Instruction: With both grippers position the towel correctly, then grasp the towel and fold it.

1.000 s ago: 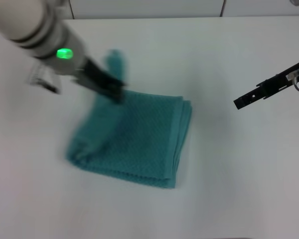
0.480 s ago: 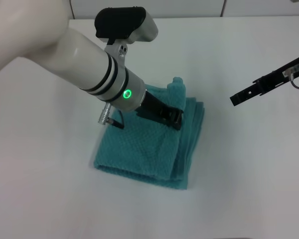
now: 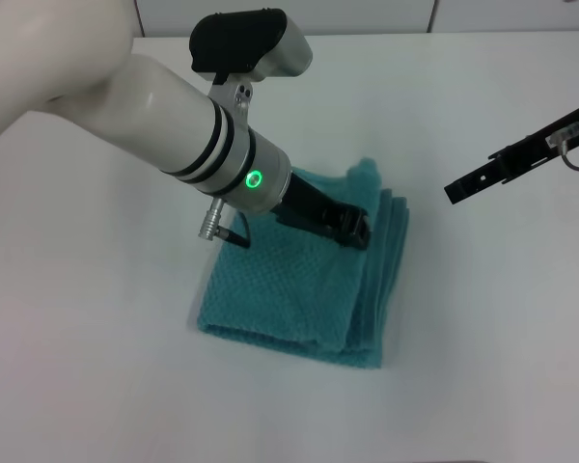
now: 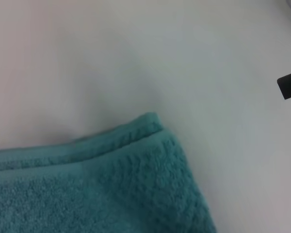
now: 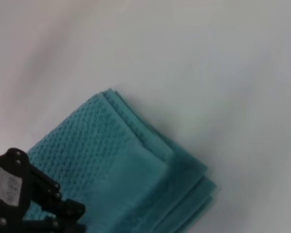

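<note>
Towel (image 3: 299,289) sits folded mid-table, layered edges to the right; left gripper (image 3: 352,230) is pinching its top layer near the far-right corner; farther right, right gripper (image 3: 482,178) hovers clear, fingers open; a one-sided pull could bunch the layers.

You face a plain white table (image 3: 482,328), evenly lit, with pale panels (image 3: 367,14) along its far edge.
</note>
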Tool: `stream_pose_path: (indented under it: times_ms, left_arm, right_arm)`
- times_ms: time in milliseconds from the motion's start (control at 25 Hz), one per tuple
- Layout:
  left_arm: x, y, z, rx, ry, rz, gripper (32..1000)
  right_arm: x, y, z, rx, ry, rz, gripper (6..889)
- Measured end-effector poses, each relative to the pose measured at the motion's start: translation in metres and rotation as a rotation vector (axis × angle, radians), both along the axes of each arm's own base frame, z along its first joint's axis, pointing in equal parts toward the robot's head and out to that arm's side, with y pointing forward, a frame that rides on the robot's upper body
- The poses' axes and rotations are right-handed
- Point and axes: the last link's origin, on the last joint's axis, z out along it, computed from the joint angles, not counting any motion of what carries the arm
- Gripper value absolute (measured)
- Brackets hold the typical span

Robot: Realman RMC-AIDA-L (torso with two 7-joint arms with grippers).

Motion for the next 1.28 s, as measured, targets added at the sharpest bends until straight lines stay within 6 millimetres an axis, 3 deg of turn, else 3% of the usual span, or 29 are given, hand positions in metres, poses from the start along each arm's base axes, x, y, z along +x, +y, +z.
stream_pose_path:
  times_ms: [120, 320, 760, 960, 1280]
  left_arm:
    - [0.0001, 0.0001, 0.0000, 0.000, 0.000, -0.003, 138]
    - [0.0000, 0.0001, 0.0001, -0.001, -0.001, -0.002, 372]
    - [0.0014, -0.0004, 0.0011, -0.004, -0.005, -0.006, 649]
    - [0.0011, 0.0002, 0.0021, -0.002, -0.010, -0.006, 871]
    - [0.0008, 0.0000, 0.0022, -0.003, -0.010, -0.003, 872]
  right_arm:
    - [0.0000, 0.0000, -0.0001, -0.001, -0.001, 0.001, 861]
    - [0.0002, -0.0002, -0.0001, -0.001, -0.001, 0.000, 861]
    - [0.0008, -0.0006, -0.0002, -0.001, -0.002, -0.001, 861]
    - [0.0012, -0.0009, -0.0002, -0.001, -0.002, -0.002, 861]
    - [0.0014, -0.0010, -0.0003, -0.002, -0.002, -0.003, 861]
